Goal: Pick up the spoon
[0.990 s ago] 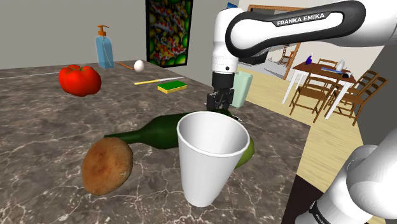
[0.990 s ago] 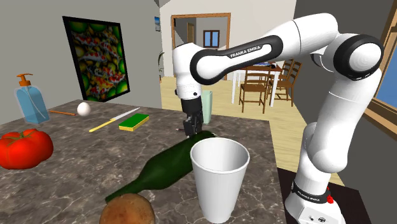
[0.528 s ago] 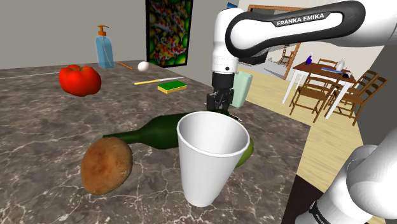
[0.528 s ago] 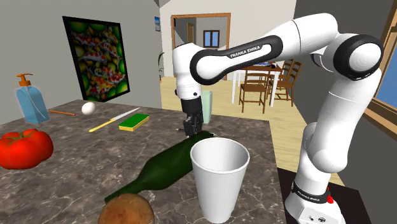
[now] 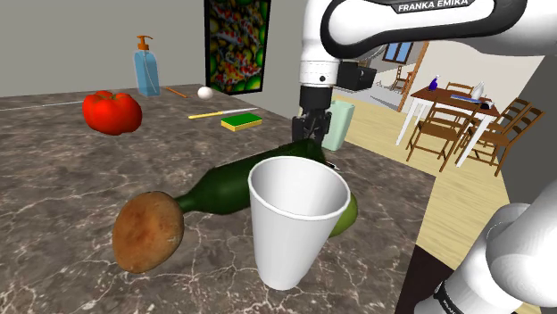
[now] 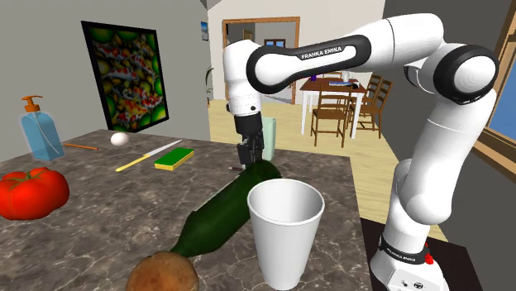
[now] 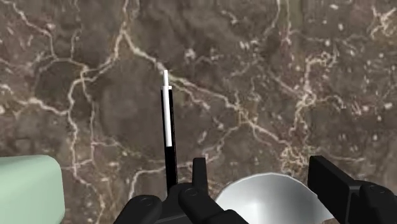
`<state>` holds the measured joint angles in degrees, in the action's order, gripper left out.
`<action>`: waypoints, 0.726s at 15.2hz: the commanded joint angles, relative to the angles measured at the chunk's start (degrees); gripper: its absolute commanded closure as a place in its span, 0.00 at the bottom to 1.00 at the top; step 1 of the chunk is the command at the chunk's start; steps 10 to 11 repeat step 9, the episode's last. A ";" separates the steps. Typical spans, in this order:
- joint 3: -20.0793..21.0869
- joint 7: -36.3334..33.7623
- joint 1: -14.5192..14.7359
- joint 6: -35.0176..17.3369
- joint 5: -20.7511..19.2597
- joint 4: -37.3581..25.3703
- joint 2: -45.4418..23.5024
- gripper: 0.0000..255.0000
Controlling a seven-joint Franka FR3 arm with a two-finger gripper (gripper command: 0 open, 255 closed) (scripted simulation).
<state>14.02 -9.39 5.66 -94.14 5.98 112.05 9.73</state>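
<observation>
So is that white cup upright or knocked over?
Upright: the white cup stands on its narrow base on the counter, mouth facing up.

The white arm (image 6: 331,54) bends down over the dark veined worktop (image 6: 91,227). Its black gripper (image 6: 248,155) hangs at the thick end of a dark green bottle (image 6: 219,211) lying on its side. A white cup (image 6: 285,227) stands upright just beside the bottle, and a brown potato (image 6: 164,273) sits by the neck.

Light: bright and even in both exterior views.
Shading: soft grey inside the white tapered cup (image 5: 299,192).
Focus: crisp edge to edge.
</observation>
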 commanded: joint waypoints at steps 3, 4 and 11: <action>-0.11 -0.14 -0.05 3.07 -0.03 -2.95 0.11 1.00; -0.13 -0.20 -0.07 3.84 -0.05 -3.78 0.06 1.00; -0.18 -0.38 -0.10 6.28 -0.12 -6.45 -0.18 1.00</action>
